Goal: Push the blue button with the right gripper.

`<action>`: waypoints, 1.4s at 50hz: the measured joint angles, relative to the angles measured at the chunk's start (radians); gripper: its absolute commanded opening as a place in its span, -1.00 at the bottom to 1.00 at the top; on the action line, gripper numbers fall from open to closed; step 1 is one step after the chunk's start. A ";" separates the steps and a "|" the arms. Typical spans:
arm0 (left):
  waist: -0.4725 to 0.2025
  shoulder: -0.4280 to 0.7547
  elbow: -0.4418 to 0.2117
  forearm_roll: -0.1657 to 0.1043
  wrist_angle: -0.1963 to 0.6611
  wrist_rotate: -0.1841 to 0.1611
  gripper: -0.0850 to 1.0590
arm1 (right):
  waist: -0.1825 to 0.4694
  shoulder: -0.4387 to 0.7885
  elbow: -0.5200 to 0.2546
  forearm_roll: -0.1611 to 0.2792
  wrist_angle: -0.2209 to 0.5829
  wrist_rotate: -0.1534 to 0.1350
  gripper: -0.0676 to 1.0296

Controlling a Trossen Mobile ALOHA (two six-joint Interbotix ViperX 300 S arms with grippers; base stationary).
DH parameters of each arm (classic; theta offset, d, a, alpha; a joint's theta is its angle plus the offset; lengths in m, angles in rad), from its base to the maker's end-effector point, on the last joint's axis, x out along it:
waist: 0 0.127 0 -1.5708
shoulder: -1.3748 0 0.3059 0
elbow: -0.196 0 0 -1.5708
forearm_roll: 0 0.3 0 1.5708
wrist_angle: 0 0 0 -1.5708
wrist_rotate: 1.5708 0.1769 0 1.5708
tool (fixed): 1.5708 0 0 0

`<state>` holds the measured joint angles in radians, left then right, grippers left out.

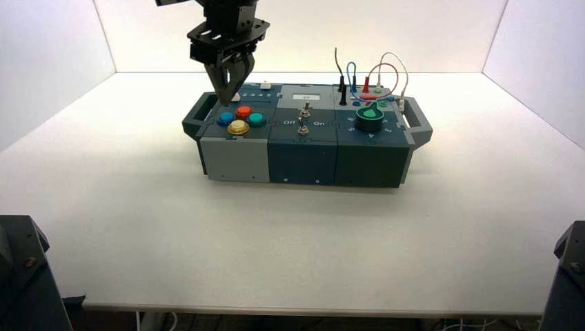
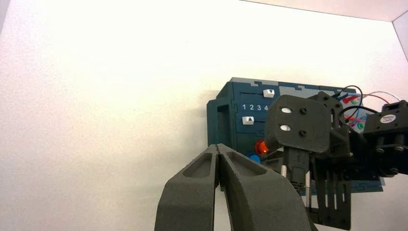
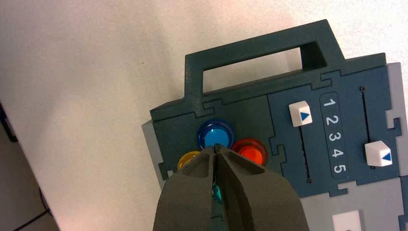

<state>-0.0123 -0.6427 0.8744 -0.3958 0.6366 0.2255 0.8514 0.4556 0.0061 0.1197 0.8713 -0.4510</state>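
Observation:
The blue button [image 3: 215, 132] is a round glossy dome at the left end of the box, beside the handle [image 3: 255, 62]. It also shows in the high view [image 1: 225, 118] and in the left wrist view [image 2: 252, 157]. My right gripper [image 3: 216, 146] is shut, and its narrow point sits at the blue button's edge, close above it; I cannot tell whether it touches. In the high view the right gripper [image 1: 226, 102] reaches down from the far side. My left gripper [image 2: 219, 147] is shut and empty, held over the table off the box's left end, and does not show in the high view.
Red button [image 3: 250, 151] and yellow button [image 3: 187, 159] flank the fingertips; the teal button [image 3: 217, 194] is mostly hidden behind them. Two white slider caps [image 3: 301, 115] [image 3: 379, 154] lie beside the numbers. A toggle switch [image 1: 303, 114], green knob [image 1: 369, 117] and wires [image 1: 372, 79] are further right.

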 measured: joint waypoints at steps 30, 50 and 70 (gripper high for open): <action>0.002 0.000 0.000 -0.003 0.000 0.000 -0.91 | 0.000 0.040 0.000 -0.003 -0.025 0.000 -0.92; 0.000 0.000 0.000 -0.003 0.000 0.000 -0.91 | 0.000 0.040 0.005 -0.003 -0.031 0.000 -0.92; 0.002 0.000 0.003 -0.003 -0.035 0.000 -0.91 | 0.000 -0.067 0.029 -0.003 -0.031 0.014 -0.92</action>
<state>-0.0107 -0.6427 0.8774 -0.3988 0.6013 0.2255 0.8514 0.3881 0.0353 0.1166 0.8406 -0.4372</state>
